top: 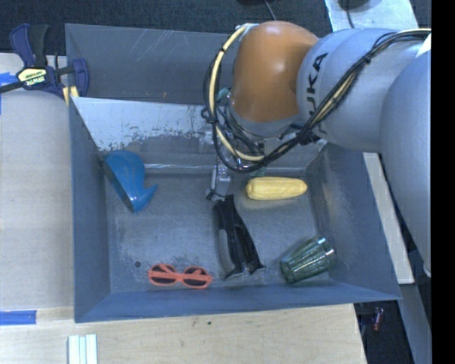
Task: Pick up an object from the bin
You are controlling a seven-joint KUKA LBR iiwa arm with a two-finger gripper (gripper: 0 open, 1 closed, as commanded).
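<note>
One grey metal bin (91, 226) holds four loose things, one of each kind. The gripper (241, 268) (long, black and narrow) reaches down to the bin floor near the front wall. I cannot tell whether it is open or closed. The largest thing is a blue plastic cup (131, 179), smooth and curved, lying well apart from the gripper by the left wall. A yellow corn cob (277, 189), bumpy and oblong, lies just beside the gripper's upper part, on the view's right. A green glass tumbler (308, 259), see-through and ribbed, lies on its side near the gripper's tip, to its right. A pair of flat orange toy glasses (180, 276), two ovals joined, lies near the tip on its left.
</note>
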